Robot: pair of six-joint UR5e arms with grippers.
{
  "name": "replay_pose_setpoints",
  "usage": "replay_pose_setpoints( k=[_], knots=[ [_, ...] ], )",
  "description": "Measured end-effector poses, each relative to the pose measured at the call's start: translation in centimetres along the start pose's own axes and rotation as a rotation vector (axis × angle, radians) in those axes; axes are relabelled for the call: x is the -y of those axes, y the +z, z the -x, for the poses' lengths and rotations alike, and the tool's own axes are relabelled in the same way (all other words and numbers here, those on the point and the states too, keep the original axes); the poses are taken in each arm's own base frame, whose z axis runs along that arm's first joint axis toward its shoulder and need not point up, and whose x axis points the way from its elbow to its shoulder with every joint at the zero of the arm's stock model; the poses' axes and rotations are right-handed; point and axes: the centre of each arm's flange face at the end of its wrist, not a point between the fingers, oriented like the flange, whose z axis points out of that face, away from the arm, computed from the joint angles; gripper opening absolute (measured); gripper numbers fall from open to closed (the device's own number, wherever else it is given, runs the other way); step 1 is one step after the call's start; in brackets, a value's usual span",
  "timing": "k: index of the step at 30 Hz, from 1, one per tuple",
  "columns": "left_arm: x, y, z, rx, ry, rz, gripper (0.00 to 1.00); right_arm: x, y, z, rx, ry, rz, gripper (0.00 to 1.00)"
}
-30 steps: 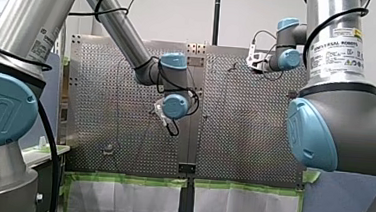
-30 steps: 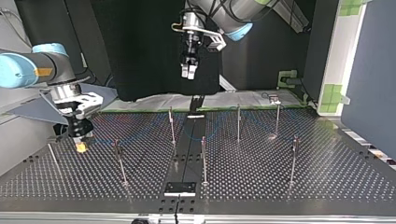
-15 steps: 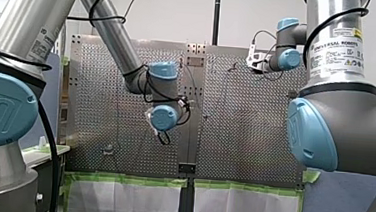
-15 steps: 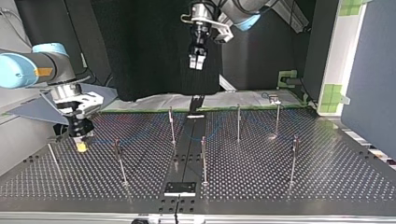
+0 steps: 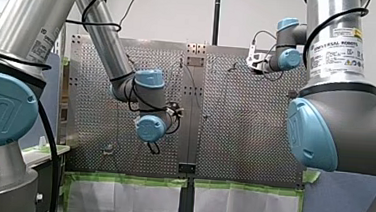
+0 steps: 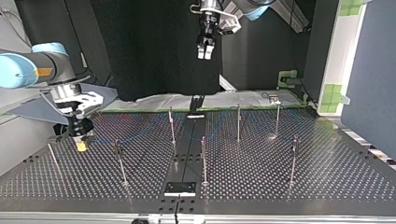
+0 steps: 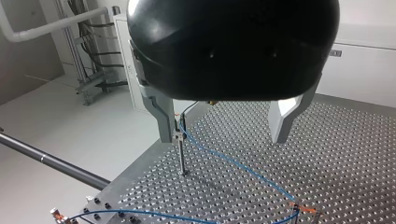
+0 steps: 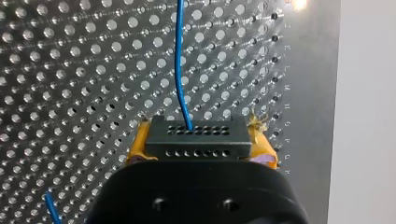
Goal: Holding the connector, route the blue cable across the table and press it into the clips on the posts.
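Across the perforated table (image 6: 289,186), blue cable (image 7: 233,163) runs post (image 7: 181,161) to post, apparently seated in one clip (image 7: 179,136); the rest too small to judge. My right gripper (image 6: 81,142) clamps the connector (image 8: 196,137); my left gripper (image 7: 226,135) hangs high, fingers wide, empty.

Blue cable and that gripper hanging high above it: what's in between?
Nothing but air. In the left wrist view my left gripper is open and empty, with the blue cable running from a post on the table below.

Front and top views face each other across the table (image 6: 327,177).
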Motion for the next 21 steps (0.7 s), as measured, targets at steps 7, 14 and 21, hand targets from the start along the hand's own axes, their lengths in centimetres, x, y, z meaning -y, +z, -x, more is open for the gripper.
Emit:
replay_pose_setpoints(
  k=[7,14,21],
  knots=[
    [-1.4,-1.9,-0.1,0.000,0.000,0.000,1.00,-0.2,0.0,0.0,-0.003,-0.004,0.012,0.00],
    [-2.6,-3.6,-0.1,-0.001,0.001,0.000,1.00,-0.3,0.0,-0.1,-0.007,-0.008,0.016,0.00],
    [-2.7,-3.7,-0.1,0.000,0.000,0.000,1.00,-0.3,0.0,-0.1,-0.007,-0.008,0.016,0.00]
  ],
)
